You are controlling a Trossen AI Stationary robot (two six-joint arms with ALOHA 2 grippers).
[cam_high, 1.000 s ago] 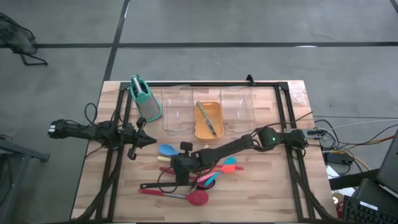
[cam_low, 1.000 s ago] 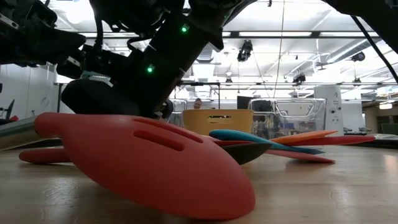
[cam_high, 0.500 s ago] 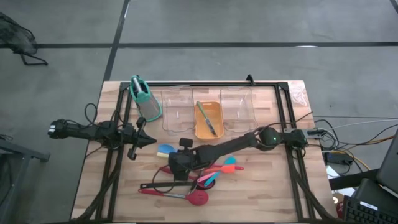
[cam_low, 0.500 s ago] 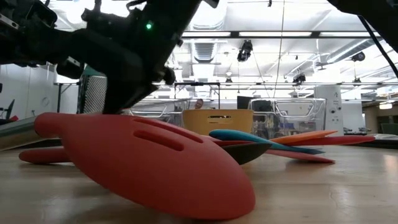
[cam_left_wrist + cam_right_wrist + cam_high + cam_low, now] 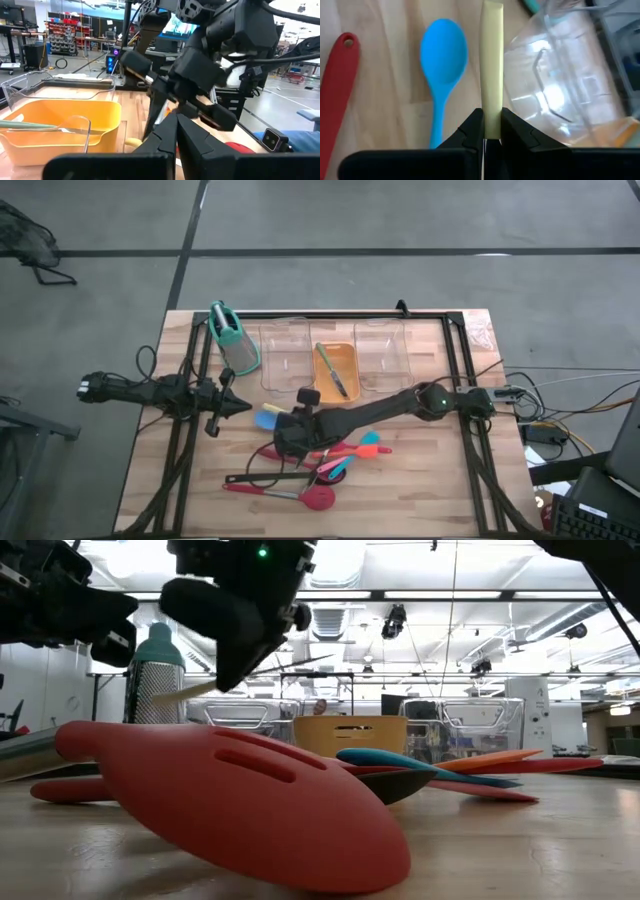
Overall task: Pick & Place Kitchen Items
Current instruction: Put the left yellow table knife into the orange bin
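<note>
My right gripper (image 5: 284,430) is shut on a knife with a pale yellow handle (image 5: 491,65), above the table's middle; it also shows in the low view (image 5: 185,692). A blue spoon (image 5: 442,55) lies flat on the table just beside it (image 5: 272,416). More utensils lie in a pile (image 5: 345,458), with a red-headed spoon (image 5: 318,498) and a red slotted head (image 5: 250,800) nearest the front edge. My left gripper (image 5: 243,407) is shut and empty at the left, and its own view shows it too (image 5: 176,117). My right gripper pinches the knife's flat handle (image 5: 492,122) between its two fingers, which sit on its two flat faces. The utensil runs along the fingers and sticks out ahead of them. It is lifted clear of the table, a little tilted (image 5: 185,692).
At the back stand a teal-and-grey holder (image 5: 233,338), a clear tray (image 5: 283,355), an orange tray (image 5: 322,388) with a green utensil (image 5: 332,372) in it, and another clear tray (image 5: 382,350). A black frame (image 5: 330,314) runs round the table.
My right gripper has risen from the table and gone a little toward the far edge, staying shut. The knife has come up with it and now hangs clear of the table. The blue spoon and the pile have stayed where they were.
</note>
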